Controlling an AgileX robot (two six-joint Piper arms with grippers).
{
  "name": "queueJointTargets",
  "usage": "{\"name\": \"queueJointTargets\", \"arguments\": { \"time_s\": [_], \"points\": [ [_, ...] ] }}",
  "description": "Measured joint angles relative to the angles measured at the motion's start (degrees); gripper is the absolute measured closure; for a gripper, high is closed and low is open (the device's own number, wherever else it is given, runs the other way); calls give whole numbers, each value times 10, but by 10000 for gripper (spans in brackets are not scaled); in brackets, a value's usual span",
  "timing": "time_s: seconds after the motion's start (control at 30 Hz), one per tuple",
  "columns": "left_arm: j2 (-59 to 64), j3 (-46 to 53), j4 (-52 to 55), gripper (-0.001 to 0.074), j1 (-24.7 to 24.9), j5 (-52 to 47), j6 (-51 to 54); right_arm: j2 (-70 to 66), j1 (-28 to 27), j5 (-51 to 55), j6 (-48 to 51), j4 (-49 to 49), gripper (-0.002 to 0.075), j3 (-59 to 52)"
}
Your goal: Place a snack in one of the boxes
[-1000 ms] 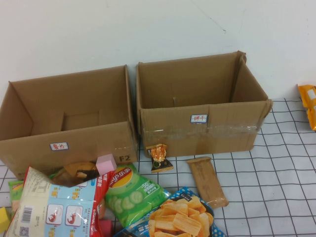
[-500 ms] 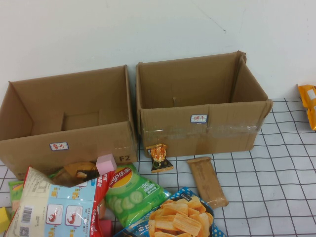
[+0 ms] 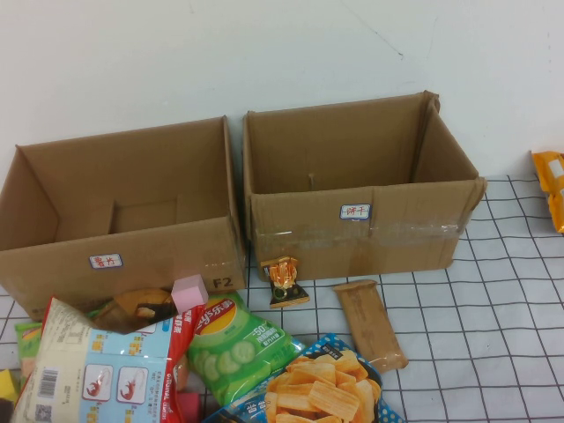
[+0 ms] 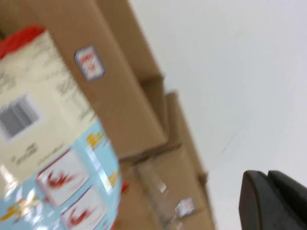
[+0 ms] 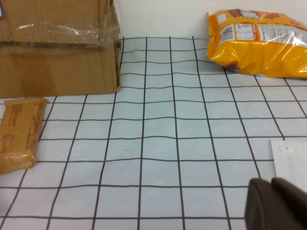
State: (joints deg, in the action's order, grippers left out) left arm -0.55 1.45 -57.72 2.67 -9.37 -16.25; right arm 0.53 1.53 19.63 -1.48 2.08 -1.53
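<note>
Cardboard boxes [image 3: 361,189] empty at the worktop's far edge; snacks [image 3: 238,339] crowd your near-left corner. Left pincer [image 4: 273,201] and right pincer [image 5: 276,203]: shut. In that clutter you risk snagging two bags.

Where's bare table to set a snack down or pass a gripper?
Free: grid cloth right of the brown bar, between right box and yellow bag. Crowded: front-left bag pile around the green bag. Left gripper is near that pile; right gripper over the free patch.
</note>
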Motion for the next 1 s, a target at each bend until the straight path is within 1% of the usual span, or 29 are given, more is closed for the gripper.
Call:
{"name": "queueJointTargets", "arguments": {
  "time_s": [0.1, 0.2, 0.27, 0.33, 0.4, 0.47, 0.57, 0.73, 0.87, 0.97, 1.0],
  "points": [
    [0, 0, -34, 738, 0, 28, 0, 0, 0, 0, 0, 0, 727, 0],
    [0, 0, -56, 738, 0, 29, 22, 0, 0, 0, 0, 0, 727, 0],
    [0, 0, -59, 738, 0, 20, 65, 0, 0, 0, 0, 0, 727, 0],
    [0, -6, -61, 738, 0, -5, 135, 0, 0, 0, 0, 0, 727, 0],
    [0, -29, -58, 738, 0, -39, 201, 0, 0, 0, 0, 0, 727, 0],
    [9, -62, -35, 738, 0, -80, 236, 0, 0, 0, 0, 0, 727, 0],
    [58, -125, 43, 737, 0, -143, 255, 0, 0, 0, 0, 0, 727, 0],
    [191, -243, 243, 736, 0, -262, 264, 0, 0, 0, 0, 0, 727, 0],
    [291, -331, 377, 734, 0, -358, 259, 0, 0, 0, 0, 0, 727, 0],
    [368, -379, 456, 699, 0, -407, 255, 0, 0, 0, 0, 0, 727, 0],
    [393, -392, 471, 676, 0, -416, 255, 0, 0, 0, 0, 0, 727, 0]
  ]
}}
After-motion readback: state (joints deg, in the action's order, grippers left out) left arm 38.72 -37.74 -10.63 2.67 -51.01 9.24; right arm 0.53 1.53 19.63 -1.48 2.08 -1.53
